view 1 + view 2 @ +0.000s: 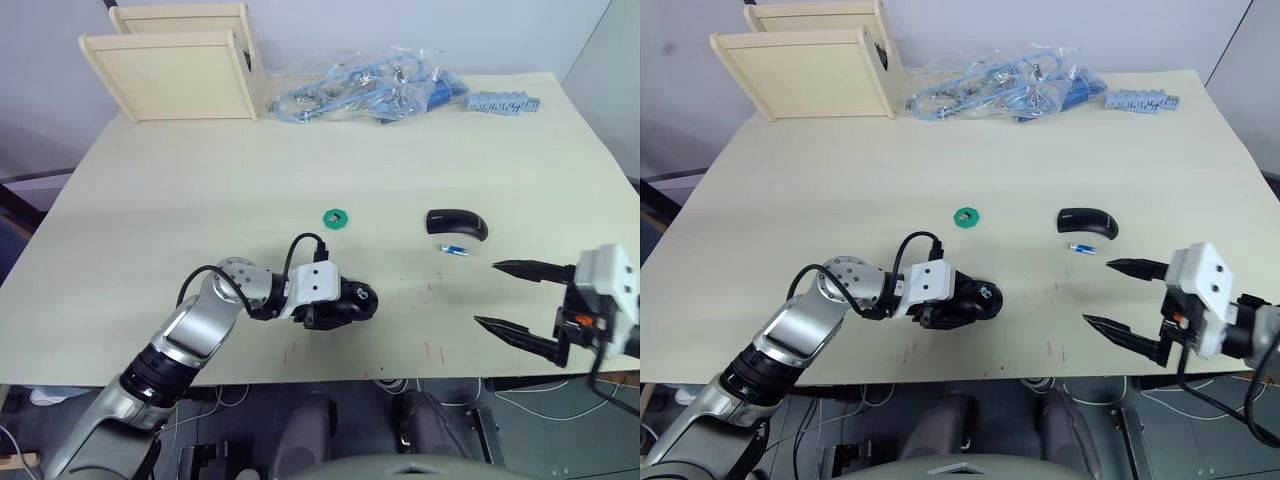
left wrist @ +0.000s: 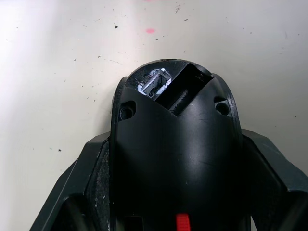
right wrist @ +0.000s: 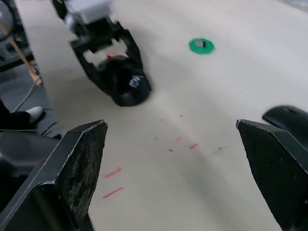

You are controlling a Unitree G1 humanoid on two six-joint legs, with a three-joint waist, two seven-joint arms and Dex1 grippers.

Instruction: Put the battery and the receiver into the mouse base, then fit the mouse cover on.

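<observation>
My left gripper (image 1: 338,305) is shut on the mouse base (image 1: 358,299), which lies on the table near the front edge. In the left wrist view the black fingers (image 2: 86,168) flank the base (image 2: 173,144); its open compartment looks empty, with a silvery patch beside it, and I cannot tell whether that is the receiver. The glossy black mouse cover (image 1: 456,222) lies to the right of centre. Just in front of it sits the small blue battery (image 1: 454,249). My right gripper (image 1: 487,293) hovers open and empty near the front right, a short way from the battery.
A green disc (image 1: 335,217) with a small dark piece on it lies mid-table. A pale wooden box (image 1: 170,70) stands at the back left, clear bags of blue parts (image 1: 370,90) at the back centre. Red marks (image 1: 432,350) dot the front of the table.
</observation>
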